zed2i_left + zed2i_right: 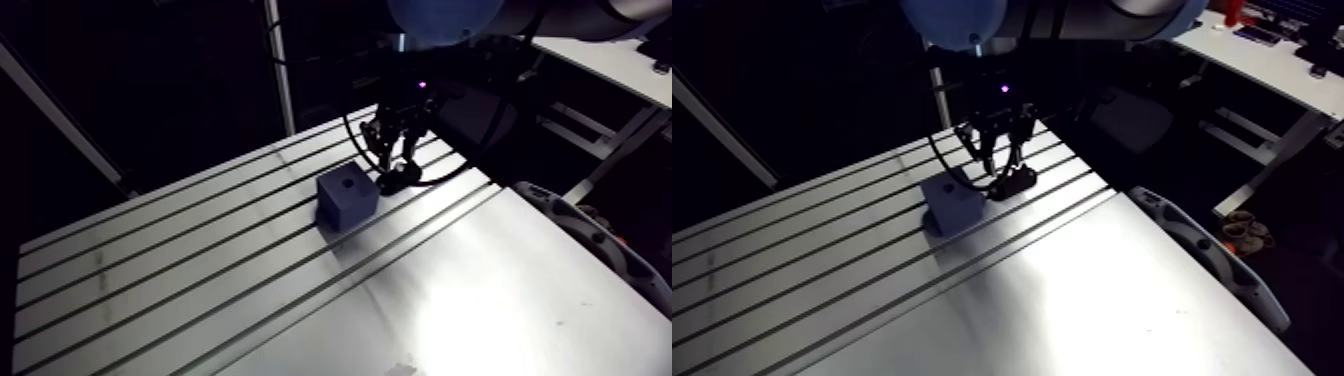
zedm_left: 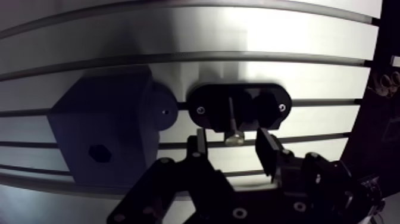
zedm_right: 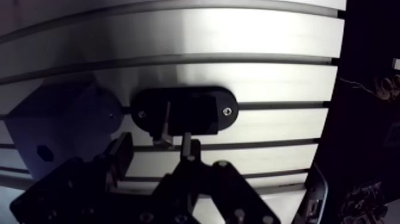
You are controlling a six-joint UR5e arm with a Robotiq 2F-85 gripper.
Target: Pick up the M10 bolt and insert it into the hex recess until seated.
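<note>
Plainly spread, the claw (image 2: 232, 143) flanks the bolt (image 2: 231, 122) standing in its black holder (image 2: 205, 102) beside the dark block (image 2: 104, 122).

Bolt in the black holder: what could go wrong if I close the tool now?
1. The open tool brackets only the head end of the bolt; a shallow grip could let it tilt or slip coming out of the holder.
2. The hex recess in the block is small and dark; a tilted bolt may jam rather than seat.
</note>
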